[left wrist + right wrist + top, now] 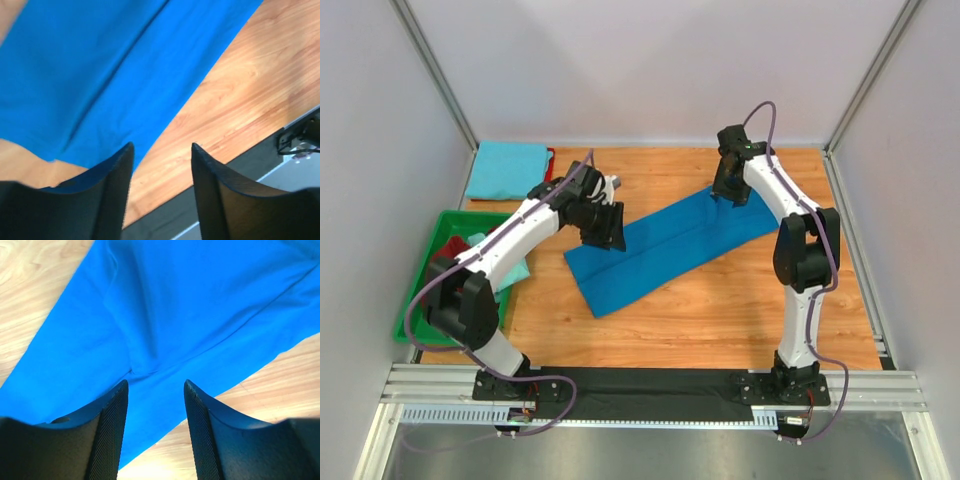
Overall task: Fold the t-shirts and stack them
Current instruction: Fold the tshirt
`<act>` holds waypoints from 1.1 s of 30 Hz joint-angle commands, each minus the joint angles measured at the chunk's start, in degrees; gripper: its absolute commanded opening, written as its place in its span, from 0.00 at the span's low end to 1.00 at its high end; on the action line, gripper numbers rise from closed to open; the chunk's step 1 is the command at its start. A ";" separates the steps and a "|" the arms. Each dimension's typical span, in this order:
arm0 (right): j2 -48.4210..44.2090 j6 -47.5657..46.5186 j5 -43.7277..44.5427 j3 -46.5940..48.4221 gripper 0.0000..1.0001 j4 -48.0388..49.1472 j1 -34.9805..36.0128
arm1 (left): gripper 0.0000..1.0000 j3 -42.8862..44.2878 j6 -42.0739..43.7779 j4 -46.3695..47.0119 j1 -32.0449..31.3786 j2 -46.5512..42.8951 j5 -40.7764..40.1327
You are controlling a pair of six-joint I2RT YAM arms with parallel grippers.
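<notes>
Four t-shirts can be counted for certain. One royal blue cotton t-shirt [670, 245], folded into a long narrow strip, lies flat and diagonally across the middle of the wooden table [720, 315], its near end to the left and its far end to the right. One sky blue t-shirt [508, 168] sits folded in the far left corner of the table, with a thin red edge [551, 160] showing along its right side; what that red strip belongs to cannot be told. One green plastic tray [417, 290] stands at the left edge of the table, and two more garments show in it: one red t-shirt [448, 250] and one pale aqua t-shirt [517, 272], which is partly hidden under the left arm.

There are two arms, each over one end of the royal blue strip. The left gripper [605, 232] hovers over the near left end. Its two fingers [112, 190] are spread, with nothing between them, only the shirt's edge and bare wood below. The right gripper [730, 190] hangs over the far right end. Its two fingers [107, 430] are likewise parted and released, with the blue cloth lying below the gap and not pinched.
</notes>
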 commanded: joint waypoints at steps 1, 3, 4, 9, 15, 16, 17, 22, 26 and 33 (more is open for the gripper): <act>2.06 6.13 1.39 0.89 0.51 -2.65 -2.91 | 0.59 5.84 6.52 -1.22 0.11 7.31 -0.02; 2.60 9.03 1.82 0.27 0.55 -2.13 -2.91 | 0.63 9.26 7.41 -2.89 0.11 11.28 -3.17; 3.56 10.17 2.18 0.18 0.61 -1.87 -2.91 | 0.64 9.63 8.19 -2.63 0.11 14.61 -3.71; 8.04 13.69 1.57 1.93 0.63 -0.19 -3.61 | 0.67 10.52 7.50 -1.05 0.11 24.55 -8.10; 14.54 10.81 1.38 5.89 0.63 1.65 -4.67 | 0.67 5.78 3.20 -0.78 0.11 29.93 -6.10; 15.60 8.88 1.48 8.42 0.63 0.96 -4.58 | 0.67 4.73 2.23 -0.52 0.11 29.94 -5.13; 16.56 7.82 1.56 9.66 0.63 0.60 -4.66 | 0.67 3.32 0.48 0.26 0.11 29.50 -3.03; 22.37 2.63 1.48 15.29 0.63 0.77 -4.67 | 0.66 -6.26 -3.75 5.28 -1.73 22.91 6.21; 25.45 1.22 0.07 21.43 0.63 0.69 -4.67 | 0.66 -7.68 -5.77 7.29 -5.16 20.01 16.46; 20.63 -1.93 2.16 24.98 0.63 -4.94 -3.53 | 0.66 -1.37 -4.73 5.55 -8.07 12.55 15.90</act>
